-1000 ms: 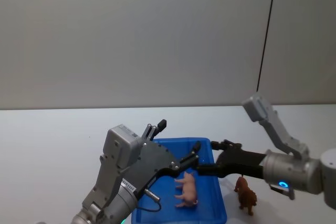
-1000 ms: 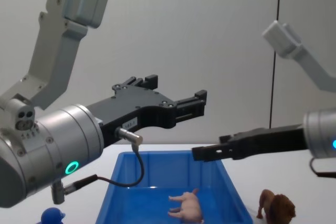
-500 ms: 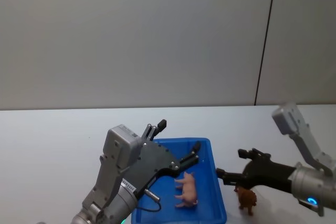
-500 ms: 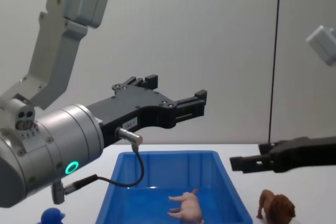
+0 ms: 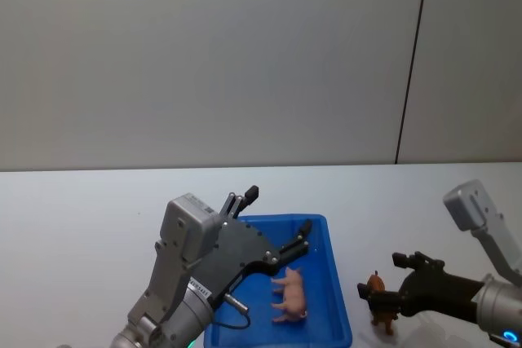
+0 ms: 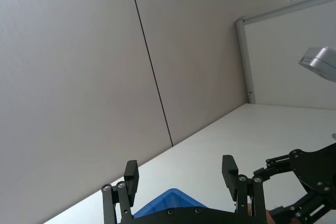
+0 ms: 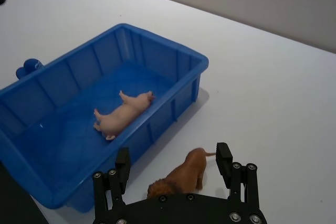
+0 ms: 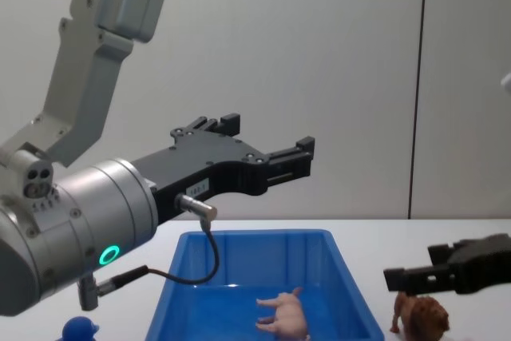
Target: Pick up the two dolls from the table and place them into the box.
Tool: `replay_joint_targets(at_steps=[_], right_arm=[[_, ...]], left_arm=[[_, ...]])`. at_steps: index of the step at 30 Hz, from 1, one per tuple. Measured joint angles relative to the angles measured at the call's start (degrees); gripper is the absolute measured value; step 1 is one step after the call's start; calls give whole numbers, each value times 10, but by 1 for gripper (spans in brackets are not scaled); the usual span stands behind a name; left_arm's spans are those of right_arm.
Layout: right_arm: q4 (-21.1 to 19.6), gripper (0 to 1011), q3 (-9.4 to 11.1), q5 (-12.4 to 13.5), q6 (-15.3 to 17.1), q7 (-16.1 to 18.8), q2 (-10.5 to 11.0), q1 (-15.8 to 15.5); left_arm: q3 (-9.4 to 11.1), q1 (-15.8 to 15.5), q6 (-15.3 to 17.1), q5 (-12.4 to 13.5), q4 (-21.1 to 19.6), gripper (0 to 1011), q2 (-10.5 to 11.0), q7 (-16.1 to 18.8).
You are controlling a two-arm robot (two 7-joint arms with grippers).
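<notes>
Head view: one table [image 5: 81,209]; one blue box [image 5: 325,226], bottom centre, holding one pig [image 5: 291,293]; one lion [image 5: 383,312] lower right on the table, just beside the box.
Left wrist view: left gripper [image 6: 180,165], fingers wide apart.
Right wrist view: right gripper [image 7: 174,156], fingers wide, lion framed between them.
Chest view: right gripper lower right, just above the lion.
</notes>
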Motion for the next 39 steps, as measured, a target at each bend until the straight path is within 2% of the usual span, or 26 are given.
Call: replay_joint_targets(at_steps=[9, 15, 16, 18, 28, 39], right_arm=[[4, 1001, -2, -9, 12, -1, 6, -6], [13, 867, -5, -14, 19, -2, 7, -7], [15, 815, -5, -15, 21, -2, 7, -7], [17, 780, -6, -16, 23, -2, 7, -7], [27, 455, -8, -18, 35, -1, 8, -5], [17, 434, -7, -18, 23, -7, 11, -5]], left_arm=[[0, 0, 0, 0, 0, 1002, 0, 0], [0, 0, 0, 0, 0, 1001, 0, 0], [0, 0, 0, 0, 0, 1002, 0, 0], [0, 0, 0, 0, 0, 1001, 0, 0], [0, 0, 0, 0, 0, 1001, 0, 0], [0, 0, 0, 0, 0, 1002, 0, 0]])
